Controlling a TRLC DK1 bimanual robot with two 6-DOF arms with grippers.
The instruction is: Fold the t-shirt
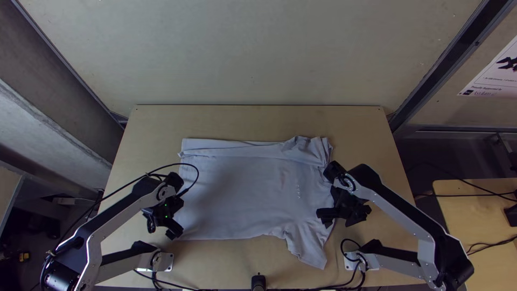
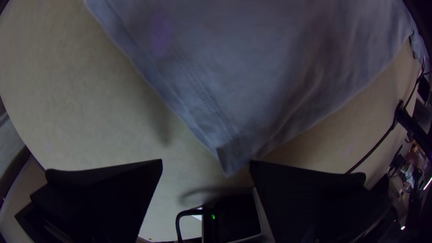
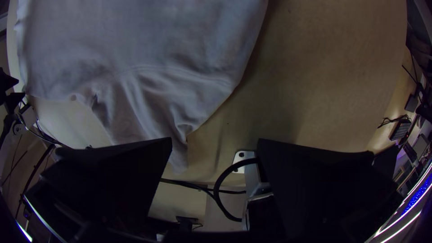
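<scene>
Left gripper (image 1: 163, 226): the top view puts it above the near left corner of the t-shirt (image 1: 242, 188). In the left wrist view we read its two black fingers as wide apart, with nothing gripped. The shirt's corner shows in the gap between the fingertips, close to one of them — contact we cannot tell.

Right gripper (image 1: 340, 220): over the shirt's right side, near the sleeve (image 1: 309, 248). Its fingers are likewise well parted, gripping nothing; in the right wrist view the end of the sleeve appears beside one fingertip.

The shirt lies spread across the middle of the wooden table (image 1: 258, 121), between the two arms. From the top view we get the whole outline: a folded-over band along the far side, loosely bunched cloth at the far right corner, the sleeve angled toward the near edge, and small pale marks on the right part.

The left wrist view adds a line of stitching along the hem (image 2: 198, 85). The right wrist view adds creases fanning down into the sleeve, and a metal bracket (image 3: 241, 158) with a black cable (image 3: 218, 180) looping beside it, apart from the cloth
</scene>
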